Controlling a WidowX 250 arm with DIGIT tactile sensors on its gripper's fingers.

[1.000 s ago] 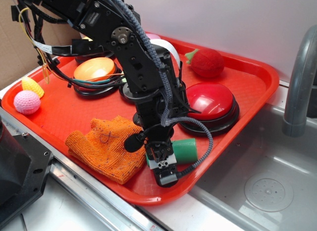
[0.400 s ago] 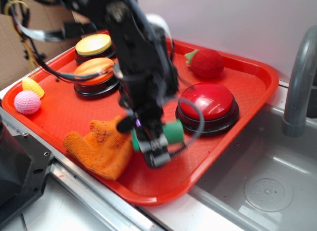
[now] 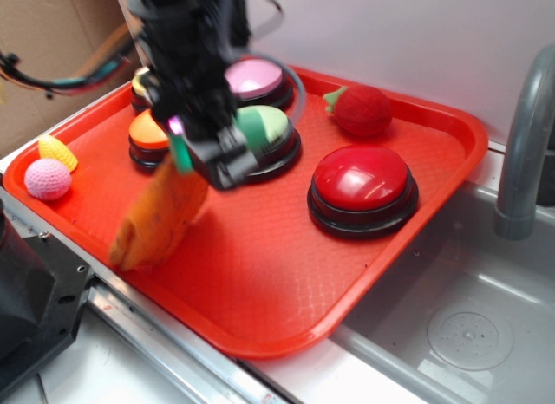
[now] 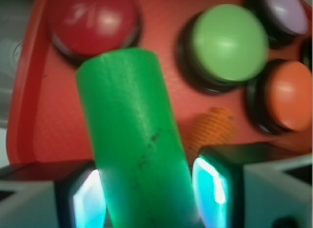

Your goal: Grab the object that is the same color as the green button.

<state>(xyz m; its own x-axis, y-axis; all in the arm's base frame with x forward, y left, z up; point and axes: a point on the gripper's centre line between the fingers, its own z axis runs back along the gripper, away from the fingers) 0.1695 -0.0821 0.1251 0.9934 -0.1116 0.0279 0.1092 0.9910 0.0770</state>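
Observation:
The object (image 4: 132,140), a mid-green foam cylinder, fills the wrist view and sits pinched between my two lit fingers. From outside, one green end (image 3: 180,154) pokes out to the left of my gripper (image 3: 217,157), which hangs above the red tray (image 3: 286,274), partly in front of the green button (image 3: 269,125). My gripper (image 4: 149,193) is shut on the cylinder. The pale green button (image 4: 229,42) lies below, to the upper right in the wrist view.
The orange knitted cloth (image 3: 156,222) stretches from under the gripper toward the tray's front left edge. A big red button (image 3: 362,179), orange button (image 3: 146,131), pink button (image 3: 253,77) and red knitted fruit (image 3: 362,109) share the tray. The sink (image 3: 468,335) and faucet (image 3: 520,144) stand right.
The gripper rose from the tray's front with the green cylinder and moved back and left, over the green button. The orange cloth got pulled into a long shape.

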